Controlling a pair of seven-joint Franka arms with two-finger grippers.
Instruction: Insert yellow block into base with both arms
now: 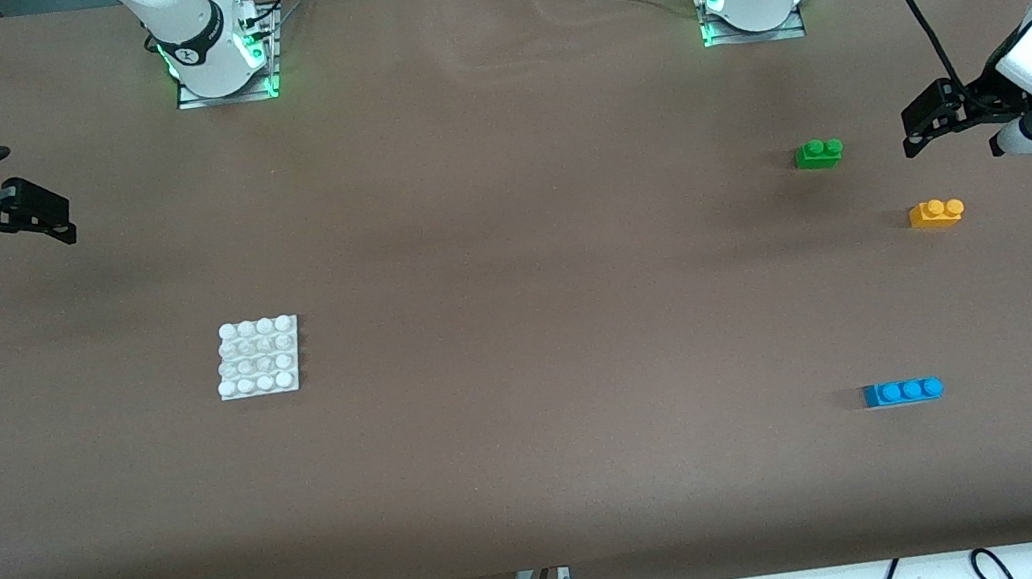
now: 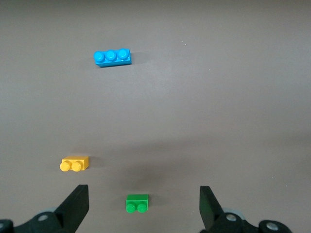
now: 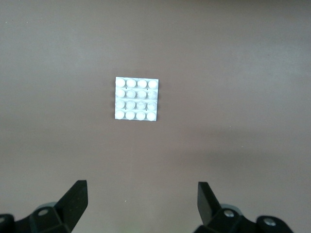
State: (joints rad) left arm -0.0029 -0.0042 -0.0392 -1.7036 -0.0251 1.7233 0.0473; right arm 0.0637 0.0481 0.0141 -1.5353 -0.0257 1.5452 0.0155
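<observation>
Hovering above the bench (image 1: 508, 230) at its own end, the left hand (image 1: 932, 120) is spread wide and holds nothing. Just beside it on the bench lies the green brick (image 1: 819, 153), and a little nearer to the front camera lies the yellow block (image 1: 937, 213), studs up. The blue brick (image 1: 903, 392) lies nearer still to that camera. In the left wrist view the yellow block (image 2: 75, 163) sits off to one side of the open fingers (image 2: 77, 204), not between them.

The right hand (image 1: 26, 215) hangs over the right arm's end of the bench, also spread and empty. The base (image 1: 259, 357) lies flat, well apart from all three bricks, toward the right arm's end.

I judge that the task is at its first step: nothing is grasped yet. The next move asks the left hand to centre over the yellow block and descend around it, while the right hand goes to steady the base.
</observation>
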